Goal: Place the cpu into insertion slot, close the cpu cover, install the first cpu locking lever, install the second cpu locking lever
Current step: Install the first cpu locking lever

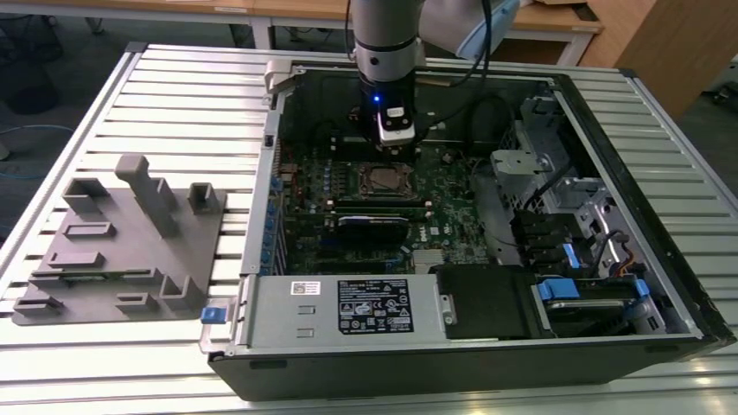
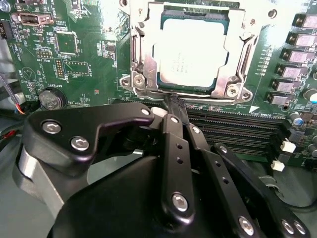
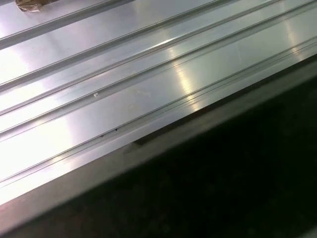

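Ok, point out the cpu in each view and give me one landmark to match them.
Exterior view: the cpu sits in the socket at the middle of the green motherboard, just below the claw.
Second wrist view: the cpu lies framed by the silvery cpu cover, beyond the claw.
First wrist view: ribbed metal table; no cpu.
Shared landmark: the long black memory slots beside the socket.

A ribbed, shiny metal table surface [image 3: 124, 84] with long parallel grooves is seen in the first wrist view, bordered by a dark edge [image 3: 223, 173]. A crumpled brownish scrap [image 3: 32, 4] is glimpsed at one corner.
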You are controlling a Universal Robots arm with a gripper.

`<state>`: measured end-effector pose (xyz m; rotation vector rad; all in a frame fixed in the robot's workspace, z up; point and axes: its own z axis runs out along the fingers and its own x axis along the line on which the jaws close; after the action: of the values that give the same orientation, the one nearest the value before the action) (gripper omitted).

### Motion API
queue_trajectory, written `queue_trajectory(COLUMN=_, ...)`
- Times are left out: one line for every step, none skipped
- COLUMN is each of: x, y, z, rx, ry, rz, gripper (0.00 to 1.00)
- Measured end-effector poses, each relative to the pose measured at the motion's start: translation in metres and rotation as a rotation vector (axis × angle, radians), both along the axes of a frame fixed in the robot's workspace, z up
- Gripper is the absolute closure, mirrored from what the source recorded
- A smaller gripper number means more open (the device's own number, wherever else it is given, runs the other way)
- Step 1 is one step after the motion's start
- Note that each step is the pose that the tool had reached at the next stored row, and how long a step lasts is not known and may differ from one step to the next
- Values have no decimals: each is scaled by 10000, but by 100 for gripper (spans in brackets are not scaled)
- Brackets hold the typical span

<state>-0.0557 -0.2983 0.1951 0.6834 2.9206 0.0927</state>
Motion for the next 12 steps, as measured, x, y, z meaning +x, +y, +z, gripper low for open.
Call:
queue_trajectory(x=0, y=0, z=0, rx=8, ry=0, rz=-1, gripper=90)
queue_trajectory(x=0, y=0, z=0, rx=22, ry=1, rz=-2, gripper=90)
queue_trajectory(x=0, y=0, z=0, rx=41, ry=1, rz=-1, gripper=90)
queue_trajectory(x=0, y=0, z=0, rx=59, ry=1, rz=0, gripper=90)
queue_trajectory(x=0, y=0, z=0, rx=74, ry=0, rz=-1, gripper=90)
queue_trajectory(x=0, y=0, z=0, rx=90, ry=0, rz=-1, gripper=90)
queue_trajectory(x=1, y=0, z=0, rx=110, ry=1, rz=0, gripper=90)
queue_trajectory(x=2, y=0, z=0, rx=128, ry=1, rz=1, gripper=90)
queue_trajectory(x=4, y=0, z=0, rx=146, ry=0, rz=0, gripper=90)
queue_trajectory(x=7, y=0, z=0, rx=166, ry=1, rz=0, gripper=90)
queue_trajectory(x=11, y=0, z=0, rx=188, ry=1, rz=0, gripper=90)
queue_trajectory(x=16, y=0, z=0, rx=211, ry=1, rz=0, gripper=90)
